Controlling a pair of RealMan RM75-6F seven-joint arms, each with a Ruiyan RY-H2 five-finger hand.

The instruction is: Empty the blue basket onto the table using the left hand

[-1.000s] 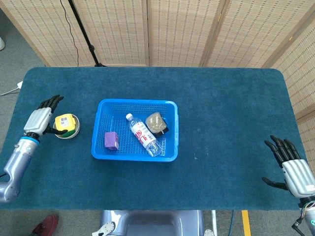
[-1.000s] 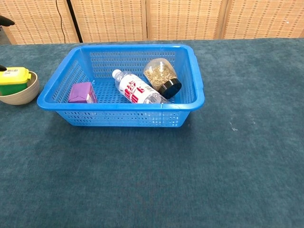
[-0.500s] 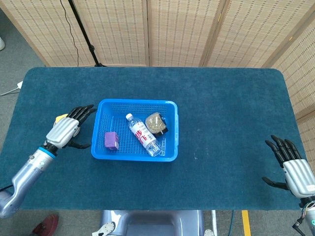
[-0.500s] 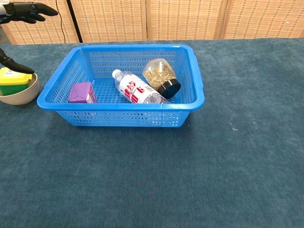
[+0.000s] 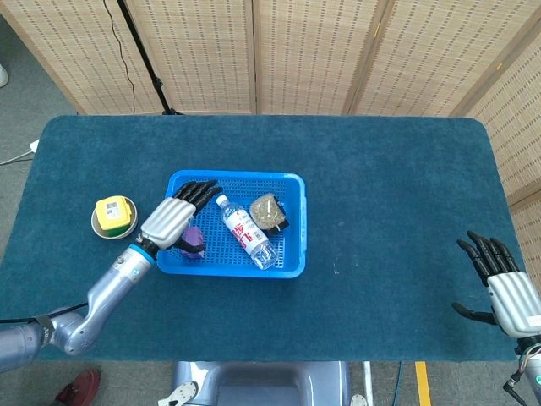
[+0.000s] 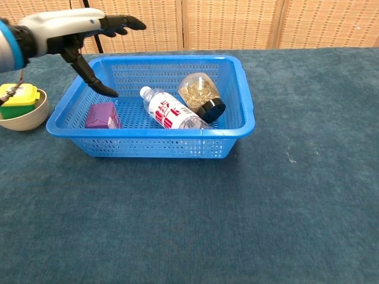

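Note:
The blue basket [image 5: 292,224] [image 6: 247,106] stands left of the table's middle. Inside lie a purple box [image 5: 194,241] [image 6: 101,115], a clear water bottle [image 5: 246,232] [image 6: 168,110] with a red and white label, and a black-lidded jar [image 5: 270,211] [image 6: 200,93] of grainy stuff. My left hand [image 5: 172,219] [image 6: 74,29] hovers open over the basket's left half, above the purple box, fingers spread and holding nothing. My right hand [image 5: 505,289] hovers open near the table's right front edge, seen only in the head view.
A beige bowl [image 5: 104,229] [image 6: 26,117] with a yellow and green container [image 5: 112,212] [image 6: 16,97] in it sits left of the basket. Woven screens [image 5: 296,51] stand behind the table. Dark blue cloth [image 5: 397,220] covers the table.
My left hand has swept right from beside the bowl, over the basket's left rim, to above the purple box. The right hand has stayed put.

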